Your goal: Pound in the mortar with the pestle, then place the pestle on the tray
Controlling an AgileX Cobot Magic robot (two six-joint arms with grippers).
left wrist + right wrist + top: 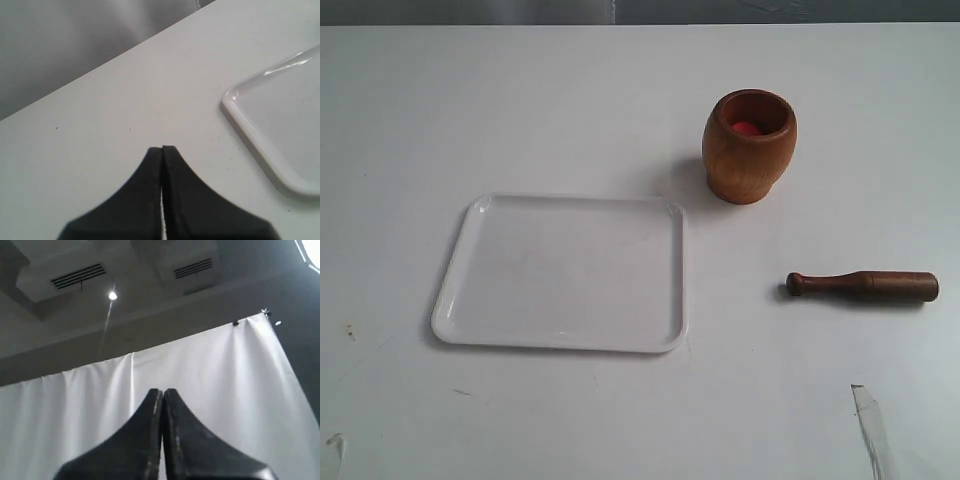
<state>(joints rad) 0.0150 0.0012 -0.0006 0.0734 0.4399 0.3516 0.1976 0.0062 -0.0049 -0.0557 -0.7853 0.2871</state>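
The brown wooden mortar [749,146] stands upright at the back right of the table, with something red inside it. In front of it the dark pestle [863,286] lies flat on its side, knob end toward the tray. The white tray [562,272] rests at centre left; one of its corners [280,132] shows in the left wrist view. My left gripper [162,148] is shut and empty over bare table beside that corner. My right gripper [162,391] is shut and empty, pointing up at a white curtain. Neither arm shows in the exterior view.
A strip of peeling tape [872,420] sits at the table's front right, and a small scuff [334,445] at the front left. The table's far edge [100,62] runs past my left gripper.
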